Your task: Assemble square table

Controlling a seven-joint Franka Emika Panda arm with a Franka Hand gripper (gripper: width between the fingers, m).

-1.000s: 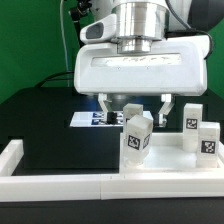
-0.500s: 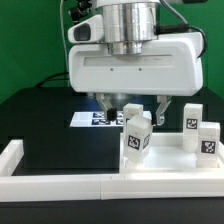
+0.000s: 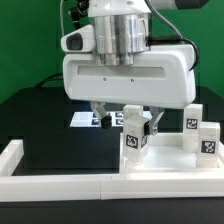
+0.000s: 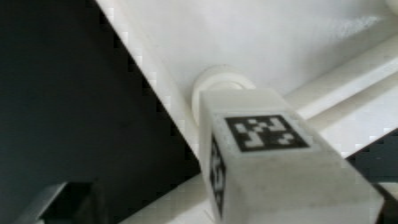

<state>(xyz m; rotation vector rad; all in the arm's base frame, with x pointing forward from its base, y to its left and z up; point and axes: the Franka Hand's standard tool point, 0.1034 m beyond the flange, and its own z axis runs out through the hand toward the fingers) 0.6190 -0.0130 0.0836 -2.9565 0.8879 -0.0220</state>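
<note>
The white square tabletop (image 3: pixel 170 168) lies at the exterior view's lower right. A white block leg (image 3: pixel 137 140) with a black-and-white tag stands upright on its near left part. Two more tagged legs (image 3: pixel 193 118) (image 3: pixel 207 139) stand at the exterior view's right. My gripper (image 3: pixel 127 120) hangs open just above and around the top of the front leg, one finger on each side, the right one touching it. In the wrist view the same leg (image 4: pixel 270 150) fills the middle with its tag facing the camera, and one dark finger (image 4: pixel 68 204) shows beside it. A fourth leg stands just behind the front leg.
The marker board (image 3: pixel 84 118) lies on the black table behind the gripper. Long low white border strips run along the front (image 3: pixel 60 184) and the exterior view's left (image 3: pixel 12 153).
The gripper has moved toward the exterior view's left and lower, so its open fingers now straddle the front leg. The front leg's top has been pushed a little to the left; the other legs and tabletop have not moved.
</note>
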